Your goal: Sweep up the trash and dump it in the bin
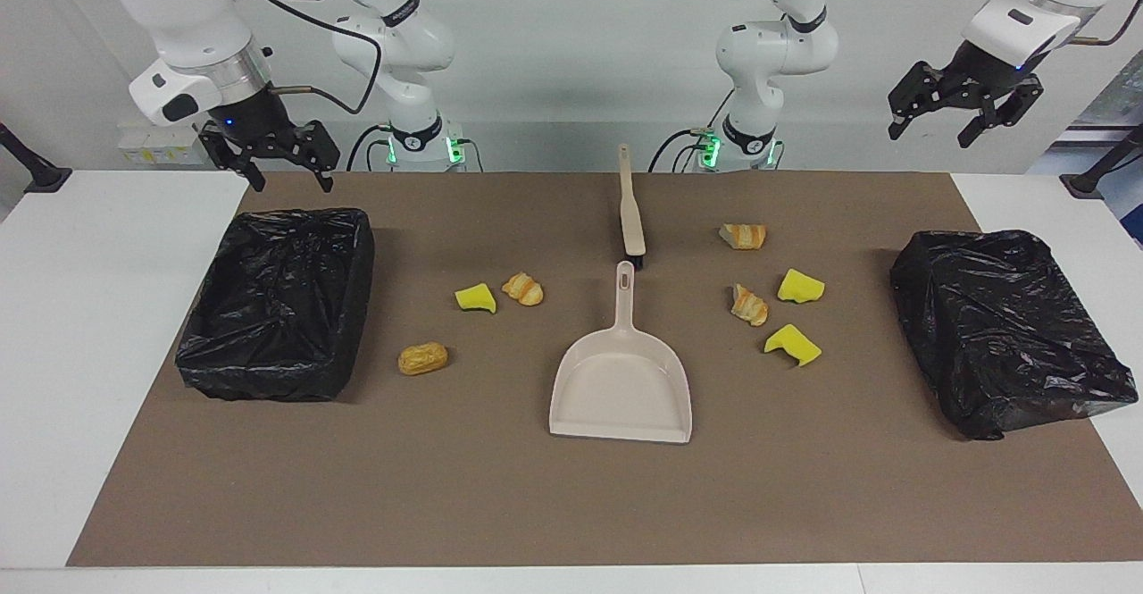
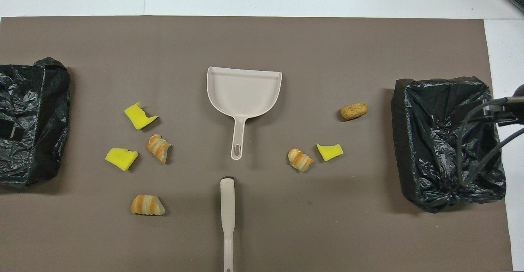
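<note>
Several trash pieces lie on the brown mat to both sides of the beige dustpan (image 1: 622, 389) (image 2: 244, 90). Toward the right arm's end are a yellow sponge wedge (image 1: 476, 297) (image 2: 329, 151), a croissant bit (image 1: 523, 288) (image 2: 300, 160) and a bread roll (image 1: 422, 358) (image 2: 354, 111). Toward the left arm's end are two yellow wedges (image 1: 800, 286) (image 2: 121, 158) and two croissant bits (image 1: 743, 236) (image 2: 147, 205). A beige brush (image 1: 632, 210) (image 2: 227, 214) lies nearer the robots than the dustpan's handle. My right gripper (image 1: 293, 183) hangs open high above one bin (image 1: 277, 304). My left gripper (image 1: 933, 134) hangs open, high above the left arm's end.
Two bins lined with black bags stand at the mat's ends, one at the right arm's end (image 2: 446, 141) and one at the left arm's end (image 1: 1009, 326) (image 2: 28, 120). The right arm's cables (image 2: 483, 133) hang over its bin. White table (image 1: 89, 353) surrounds the mat.
</note>
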`<state>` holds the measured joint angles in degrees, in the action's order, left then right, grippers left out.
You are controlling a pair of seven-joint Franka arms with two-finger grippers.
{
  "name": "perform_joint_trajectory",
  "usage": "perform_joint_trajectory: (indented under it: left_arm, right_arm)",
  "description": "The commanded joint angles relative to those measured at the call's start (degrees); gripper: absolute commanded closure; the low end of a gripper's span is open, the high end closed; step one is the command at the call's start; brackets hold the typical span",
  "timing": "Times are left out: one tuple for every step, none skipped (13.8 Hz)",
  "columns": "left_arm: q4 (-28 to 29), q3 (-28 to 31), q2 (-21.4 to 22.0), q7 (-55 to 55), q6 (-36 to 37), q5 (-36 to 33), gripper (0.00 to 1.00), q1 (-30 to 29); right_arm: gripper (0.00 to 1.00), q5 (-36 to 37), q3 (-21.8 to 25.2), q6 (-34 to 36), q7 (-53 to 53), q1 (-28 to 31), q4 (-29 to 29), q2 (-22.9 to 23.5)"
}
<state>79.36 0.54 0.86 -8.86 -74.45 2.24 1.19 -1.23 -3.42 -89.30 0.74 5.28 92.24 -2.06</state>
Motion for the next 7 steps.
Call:
perform_joint_trajectory:
  left_arm:
    - [0.18,0.52,0.54,-0.36,0.09,-0.30,0.00,0.48]
    - [0.18,0.52,0.54,-0.36,0.09,-0.30,0.00,0.48]
    - [0.09,0.43,0.54,-0.36,0.09,-0.30,0.00,0.48]
    - [0.09,0.43,0.45,-0.28,-0.52,-0.30,0.00,0.65]
    - [0.09,0.43,0.45,-0.36,-0.52,-0.30,0.00,0.92]
    - [0.09,0.43,0.45,-0.36,-0.52,-0.30,0.00,1.01]
    - [0.18,0.43,0.45,-0.19,-0.44,-0.30,0.00,1.01]
  right_arm:
    - [0.00,-0.43,-0.28,-0.26,0.84,0.52,-0.57,0.39]
    - [0.00,-0.09,-0.28,-0.18,0.67,0.43,-0.57,0.39]
    - [0.00,-0.17,-0.28,-0.17,0.67,0.26,-0.31,0.13]
    - [0.00,-0.17,-0.28,-0.26,0.67,0.34,-0.22,0.13]
    - [0.00,-0.26,-0.28,-0.18,0.67,0.34,-0.22,0.13]
    - [0.00,-0.17,-0.28,-0.17,0.76,0.25,-0.22,0.04]
    - [0.00,-0.17,-0.28,-0.26,0.32,0.34,-0.22,0.12]
